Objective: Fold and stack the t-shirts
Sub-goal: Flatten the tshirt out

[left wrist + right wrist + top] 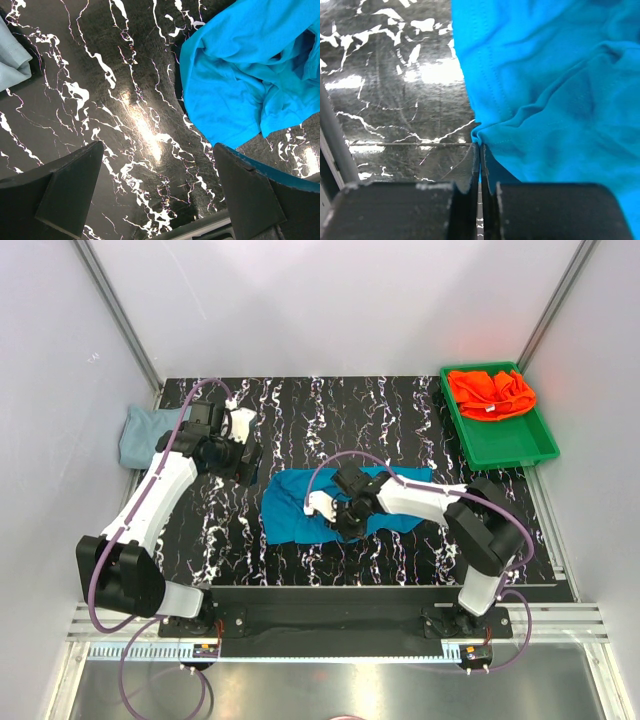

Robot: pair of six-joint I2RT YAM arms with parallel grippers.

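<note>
Three shirts are out. One blue shirt (290, 512) lies crumpled in the middle of the counter (400, 420), a bit nearer the front edge than the back edge. It is not folded flat; it has bumps and wrinkles all over.

The right gripper (480, 159) is down on the blue shirt, at its front edge. It is squeezed tight, and a small fold of the blue cloth is pinched between its two fingers. The black and white counter shows just beside that fold.

The grey shirt (140, 432) sits at the left edge of the counter, near the back left corner. It is well apart from the blue shirt.

The left gripper (156, 150) hangs over the bare counter between the grey shirt and the blue shirt. Its fingers are spread as wide as they go, and it has nothing in it.

The red shirt (490, 392) is bunched up in the back end of a green tray (505, 448). That tray sits at the back right corner of the counter.
</note>
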